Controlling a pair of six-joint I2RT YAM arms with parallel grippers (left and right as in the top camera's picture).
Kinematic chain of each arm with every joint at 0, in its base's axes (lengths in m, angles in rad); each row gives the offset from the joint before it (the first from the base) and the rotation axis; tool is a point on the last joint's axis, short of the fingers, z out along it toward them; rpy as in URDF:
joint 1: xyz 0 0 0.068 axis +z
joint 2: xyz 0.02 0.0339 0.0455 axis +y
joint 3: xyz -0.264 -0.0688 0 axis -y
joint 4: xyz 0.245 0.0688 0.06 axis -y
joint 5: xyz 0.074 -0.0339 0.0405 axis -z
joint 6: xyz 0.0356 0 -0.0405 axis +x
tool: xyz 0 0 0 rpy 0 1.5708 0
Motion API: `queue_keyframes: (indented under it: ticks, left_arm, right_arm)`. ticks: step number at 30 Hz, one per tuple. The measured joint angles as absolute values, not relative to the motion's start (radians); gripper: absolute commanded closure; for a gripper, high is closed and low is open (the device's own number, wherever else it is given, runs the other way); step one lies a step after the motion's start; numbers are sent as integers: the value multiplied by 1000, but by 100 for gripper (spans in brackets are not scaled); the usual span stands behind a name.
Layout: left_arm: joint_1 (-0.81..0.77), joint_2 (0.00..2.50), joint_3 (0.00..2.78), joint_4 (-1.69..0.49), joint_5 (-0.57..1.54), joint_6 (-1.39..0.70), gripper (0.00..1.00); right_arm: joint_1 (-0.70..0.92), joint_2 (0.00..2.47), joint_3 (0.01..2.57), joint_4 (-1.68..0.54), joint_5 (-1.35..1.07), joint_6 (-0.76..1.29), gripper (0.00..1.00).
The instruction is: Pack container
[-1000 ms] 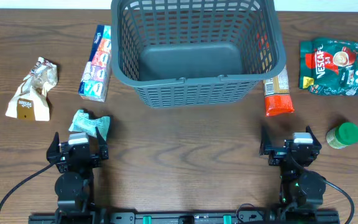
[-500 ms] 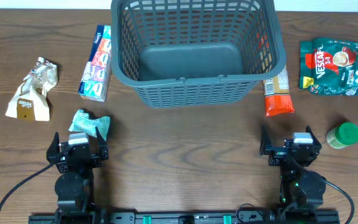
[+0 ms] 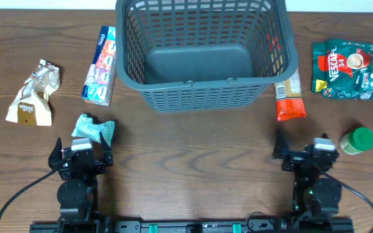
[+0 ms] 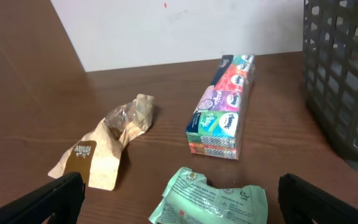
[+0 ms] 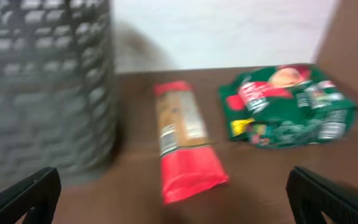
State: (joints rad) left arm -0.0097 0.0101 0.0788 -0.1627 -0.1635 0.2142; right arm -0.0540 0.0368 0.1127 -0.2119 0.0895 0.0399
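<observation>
Ahead of both arms and between them, the container (image 3: 199, 97) stands upright and empty at the far middle of the table (image 3: 193, 168). Its near wall faces you and its far rim runs out of the top of the overhead view. A wide band of bare wood lies between its near wall and your two tools.

Your left gripper (image 3: 81, 147) sits low at the near edge with its fingers (image 4: 61, 193) spread wide and nothing pinched. A crumpled green packet (image 4: 210, 199) lies just ahead of it, in line with the gap; you cannot tell from these views whether it touches a finger. Beyond that, a multicoloured tissue pack (image 3: 101, 65) lies lengthwise, just beside the container's left wall. Well out to the left of it is a crumpled brown pouch (image 3: 34, 94), with open wood all around it.

Your right gripper (image 3: 302, 147) is also spread wide and holds nothing; its wrist view is blurred. Straight ahead of it lies a long red-ended packet (image 5: 185, 146), close against the container's right wall. Further ahead and to the right is a green coffee bag (image 3: 348, 70). A green-lidded jar (image 3: 357, 140) stands just to the right of this gripper, near the table's right edge.
</observation>
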Motion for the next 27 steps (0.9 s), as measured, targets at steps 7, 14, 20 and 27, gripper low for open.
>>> queue_keyframes:
  ticks: [7,14,20,27]
  left_arm:
    - [-10,10,79,-162,-164,215,2]
    - [-10,10,78,-159,-164,214,1]
    - [-10,10,77,-158,-163,214,2]
    - [-10,10,77,-158,-163,215,1]
  right_arm:
    - [-101,323,469,-221,211,60,1]
    - [-184,803,1031,-548,161,52,1]
    - [-257,1209,1622,-907,31,37,1]
    - [-274,1524,2085,-1226,-39,-22,1]
